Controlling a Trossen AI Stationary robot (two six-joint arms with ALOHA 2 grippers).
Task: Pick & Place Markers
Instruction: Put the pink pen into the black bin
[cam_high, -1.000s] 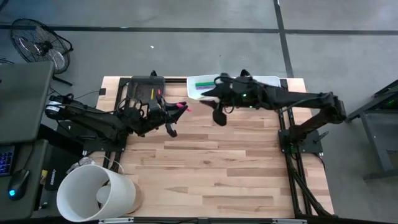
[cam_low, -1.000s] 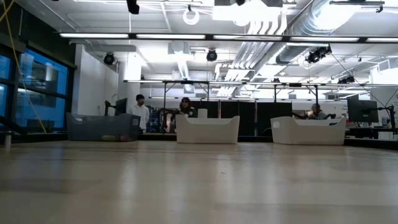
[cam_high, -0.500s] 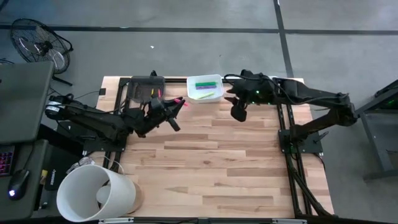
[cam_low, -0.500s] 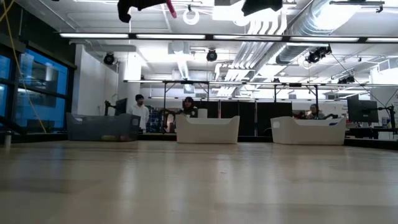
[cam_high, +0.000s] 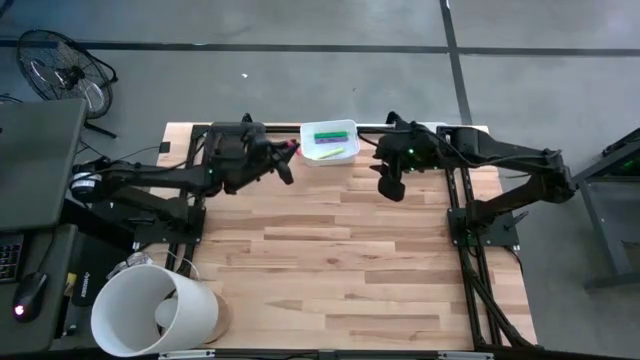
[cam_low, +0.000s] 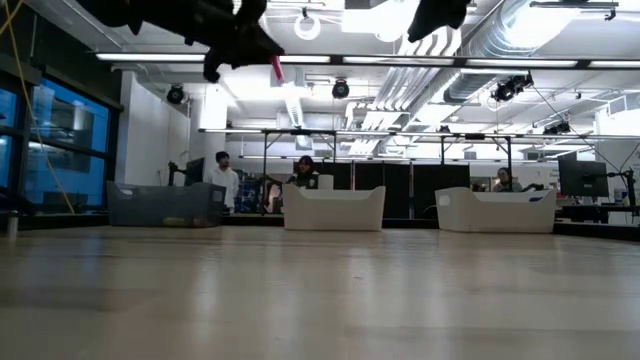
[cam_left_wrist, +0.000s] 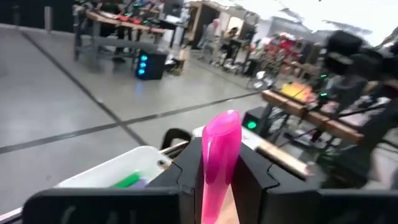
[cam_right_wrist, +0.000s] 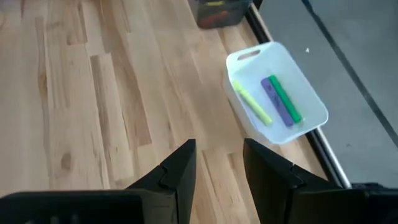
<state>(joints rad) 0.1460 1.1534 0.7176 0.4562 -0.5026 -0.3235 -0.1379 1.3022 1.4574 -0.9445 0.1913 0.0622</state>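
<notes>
A pink marker (cam_left_wrist: 222, 134) sits in my left gripper (cam_high: 284, 165), which is shut on it above the table's far left part, just left of a white tray (cam_high: 330, 141). Inside that tray lie a green marker (cam_right_wrist: 285, 99), a purple one (cam_right_wrist: 272, 98) and a yellow-green one (cam_right_wrist: 252, 103), flat on its floor. My right gripper (cam_right_wrist: 217, 165) hangs open and holds nothing, above the table right of the tray. In the low view the left gripper (cam_low: 240, 42) shows high up with the pink marker (cam_low: 275, 68). My left gripper pinches the pink marker's lower part (cam_left_wrist: 217, 183) between its two fingers. The marker lies across the fingertips, and its ends stick out to either side of them. The fingers point about level toward the white tray. The marker is lifted clear of the table.
A dark tray (cam_right_wrist: 217, 11) with orange and red markers stands at the far edge left of the white tray, partly under my left arm. A large white bucket (cam_high: 155, 310) stands off the table's near left corner. Bare wooden table (cam_high: 340, 260) spreads toward the near edge.
My left gripper has swung toward the table's far edge and the white tray with the pink marker still in its hold, and has sunk a little. My right gripper has drawn away from the white tray toward the table's right and tipped downward.
</notes>
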